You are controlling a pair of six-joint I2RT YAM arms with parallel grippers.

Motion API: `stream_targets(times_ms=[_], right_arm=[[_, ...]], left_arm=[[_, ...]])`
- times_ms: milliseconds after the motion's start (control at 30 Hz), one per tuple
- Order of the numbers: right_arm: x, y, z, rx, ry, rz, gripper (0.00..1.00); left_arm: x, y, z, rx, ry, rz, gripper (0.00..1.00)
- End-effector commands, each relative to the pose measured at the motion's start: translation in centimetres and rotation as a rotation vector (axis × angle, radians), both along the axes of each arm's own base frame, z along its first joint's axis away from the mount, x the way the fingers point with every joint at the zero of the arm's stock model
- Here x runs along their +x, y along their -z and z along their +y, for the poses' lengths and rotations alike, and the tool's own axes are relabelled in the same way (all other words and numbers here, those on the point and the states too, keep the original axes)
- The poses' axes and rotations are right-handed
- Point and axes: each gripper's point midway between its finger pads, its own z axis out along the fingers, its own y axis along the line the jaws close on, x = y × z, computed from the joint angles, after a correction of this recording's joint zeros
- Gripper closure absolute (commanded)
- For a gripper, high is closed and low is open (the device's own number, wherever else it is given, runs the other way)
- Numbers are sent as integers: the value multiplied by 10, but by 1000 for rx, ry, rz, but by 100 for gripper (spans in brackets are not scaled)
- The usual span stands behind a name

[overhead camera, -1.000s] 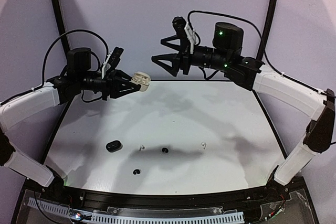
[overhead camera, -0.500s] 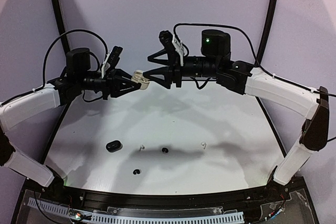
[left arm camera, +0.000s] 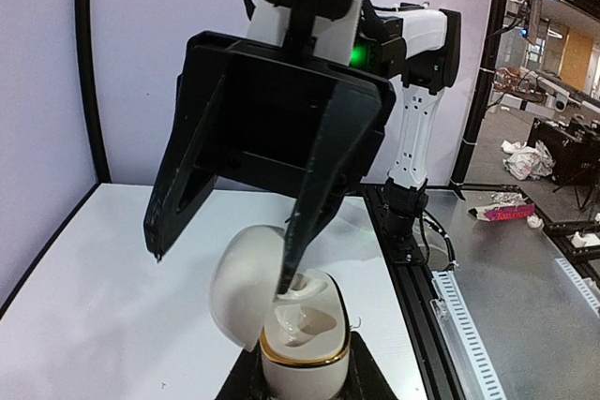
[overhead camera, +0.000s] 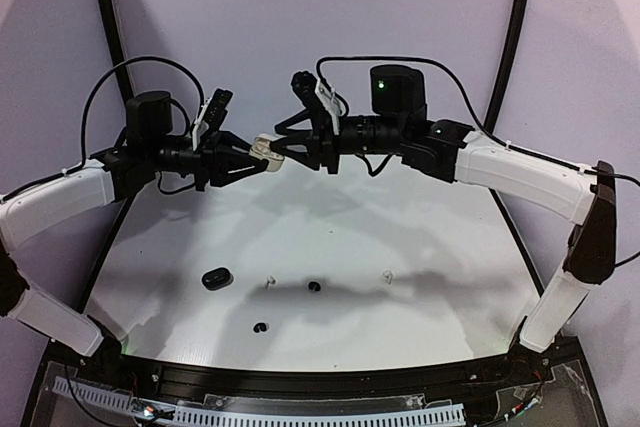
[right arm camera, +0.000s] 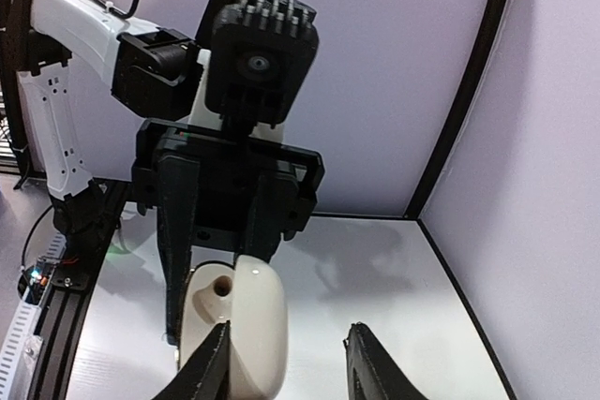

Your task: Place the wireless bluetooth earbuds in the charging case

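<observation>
So right now the left hand (overhead camera: pixel 258 154) is pinching the white charging case (left arm camera: pixel 305 336) by its lower body and holding it up in the air over the back of the worktop (overhead camera: pixel 420 237); the lid (left arm camera: pixel 246 283) is flipped open and both sockets look empty. The right hand (left arm camera: pixel 220 274) has its fingers spread either side of that lid, one tip down by the hinge side of the cavity; can't tell if it's actually touching.

The white earbuds (overhead camera: pixel 270 280) (overhead camera: pixel 387 274) and the black earbuds (overhead camera: pixel 314 287) (overhead camera: pixel 261 327) are all lying loose on the worktop near the front, well apart from the raised case; a black case (overhead camera: pixel 216 278) sits to their left.

My guess on handling: those buds are tiny, light, hard and glossy, so they'll squirt out of a sloppy pinch; I'd take the white ones across the stem or low on the head, fingertips only, gently. The case looks smooth and rounded too, so hold it by the body, not the lid; that hinge probably won't love side load.
</observation>
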Motion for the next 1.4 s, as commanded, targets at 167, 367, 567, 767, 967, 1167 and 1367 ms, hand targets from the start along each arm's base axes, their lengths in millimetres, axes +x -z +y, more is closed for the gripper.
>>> stream_targets(times_ms=[167,367,567,767,967,1167,1367], right_arm=[[1,-2,-1,10,-57,59,76],[-7,1,1,-8,-121,85,73],[-11,1,2,-13,-152,96,91],[-10,-15,-4,14,-127,30,100],[-14,-38,-14,28,-105,-91,100],[-6,-39,-16,-46,-30,-198,100],[-2,-39,-14,-67,10,-265,100]], left_arm=[[-15,-7,5,-20,48,-169,99],[-13,-7,6,-13,32,-237,99],[-13,-7,6,-12,28,-257,99],[-11,-1,6,3,14,-251,77],[1,10,7,46,-48,-235,43],[9,8,4,64,-68,-246,48],[4,1,0,51,-61,-311,47]])
